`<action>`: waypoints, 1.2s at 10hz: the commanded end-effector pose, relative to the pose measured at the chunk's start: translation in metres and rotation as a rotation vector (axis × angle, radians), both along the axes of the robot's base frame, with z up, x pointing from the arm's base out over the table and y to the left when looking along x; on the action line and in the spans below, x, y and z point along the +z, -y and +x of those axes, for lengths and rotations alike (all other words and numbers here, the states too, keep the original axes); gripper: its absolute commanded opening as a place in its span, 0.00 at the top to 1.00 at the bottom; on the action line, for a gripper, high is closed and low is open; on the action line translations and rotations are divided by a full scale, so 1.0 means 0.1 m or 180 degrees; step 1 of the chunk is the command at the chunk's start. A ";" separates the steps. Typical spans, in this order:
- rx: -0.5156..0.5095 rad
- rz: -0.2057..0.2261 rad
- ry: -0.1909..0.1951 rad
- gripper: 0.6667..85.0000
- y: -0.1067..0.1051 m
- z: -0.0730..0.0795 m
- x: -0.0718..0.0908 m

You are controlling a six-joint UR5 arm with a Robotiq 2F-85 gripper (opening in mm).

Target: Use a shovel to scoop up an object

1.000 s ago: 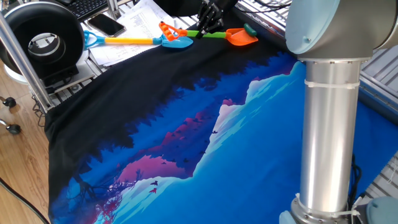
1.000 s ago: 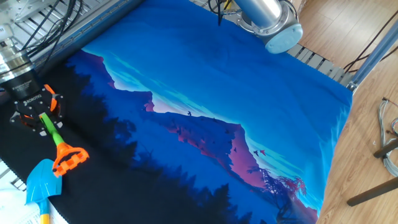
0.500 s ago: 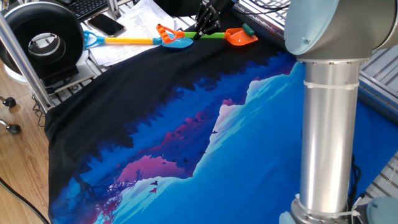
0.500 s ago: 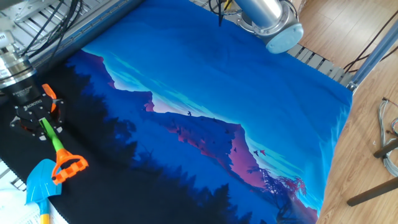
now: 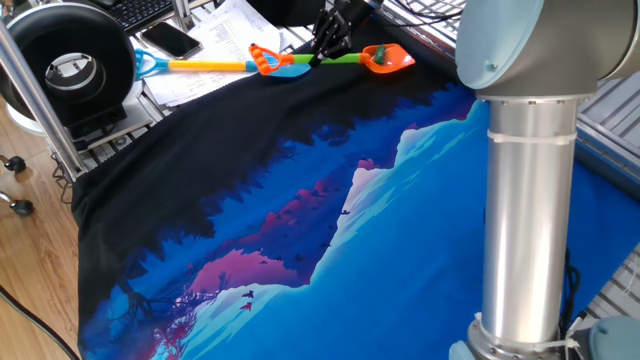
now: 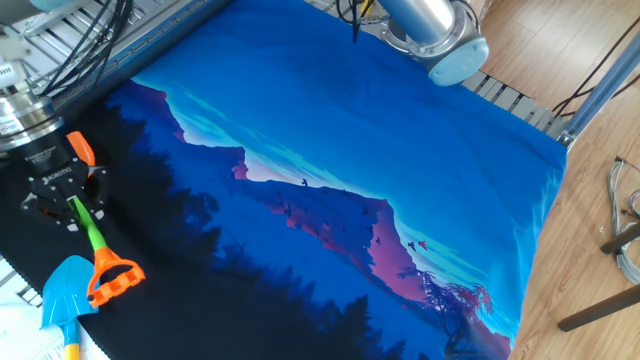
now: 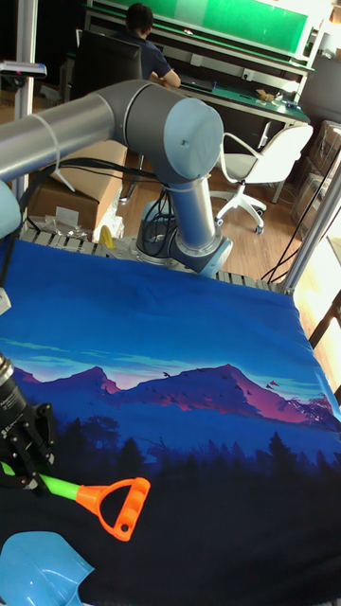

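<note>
The shovel lies at the far edge of the black cloth, with its orange blade [image 5: 388, 60], lime-green shaft [image 5: 340, 57] and orange D handle [image 5: 262, 57]. My gripper [image 5: 325, 47] is shut on the shaft near its middle. The object [image 5: 381, 51], a small dark green piece, appears to rest on the blade's back part. From the other side my gripper [image 6: 62, 192] covers most of the blade [image 6: 80, 148], and the shaft [image 6: 90, 232] ends in the handle [image 6: 115, 280]. The tall view shows gripper [image 7: 24, 456], shaft [image 7: 52, 488] and handle [image 7: 118, 507]; blade and object are hidden.
A blue-bladed shovel [image 5: 285, 68] with a yellow shaft [image 5: 205, 66] lies beside the orange handle, its blade [image 6: 65, 305] just under it. Papers, a phone [image 5: 170, 40] and a black round device [image 5: 70, 65] sit past the cloth edge. The arm's column [image 5: 525, 200] stands at right.
The gripper has moved the shovel only a little. The green piece, which lay just beyond the blade tip, now seems to sit on the blade.
</note>
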State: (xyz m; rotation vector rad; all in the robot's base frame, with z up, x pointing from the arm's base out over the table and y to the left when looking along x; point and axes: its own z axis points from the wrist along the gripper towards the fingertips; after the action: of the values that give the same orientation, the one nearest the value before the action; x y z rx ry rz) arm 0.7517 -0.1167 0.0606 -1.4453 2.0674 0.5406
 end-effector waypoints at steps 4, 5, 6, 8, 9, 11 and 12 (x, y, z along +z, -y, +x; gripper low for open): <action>-0.0399 0.0079 -0.0223 0.89 -0.14 0.04 0.02; -0.0444 0.0080 -0.0282 0.86 -0.19 0.01 0.00; -0.0400 0.0072 -0.0316 0.73 -0.22 -0.02 -0.03; -0.0392 0.0087 -0.0342 0.43 -0.26 -0.04 -0.06; -0.0428 0.0095 -0.0351 0.37 -0.29 -0.04 -0.07; -0.0559 -0.0008 -0.0398 0.40 -0.23 -0.05 -0.09; -0.0664 -0.0151 -0.0456 0.50 -0.14 -0.09 -0.10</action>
State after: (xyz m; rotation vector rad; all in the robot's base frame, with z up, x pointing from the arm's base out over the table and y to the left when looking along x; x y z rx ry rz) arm 0.7450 -0.0949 0.0499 -1.2759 2.2557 0.5691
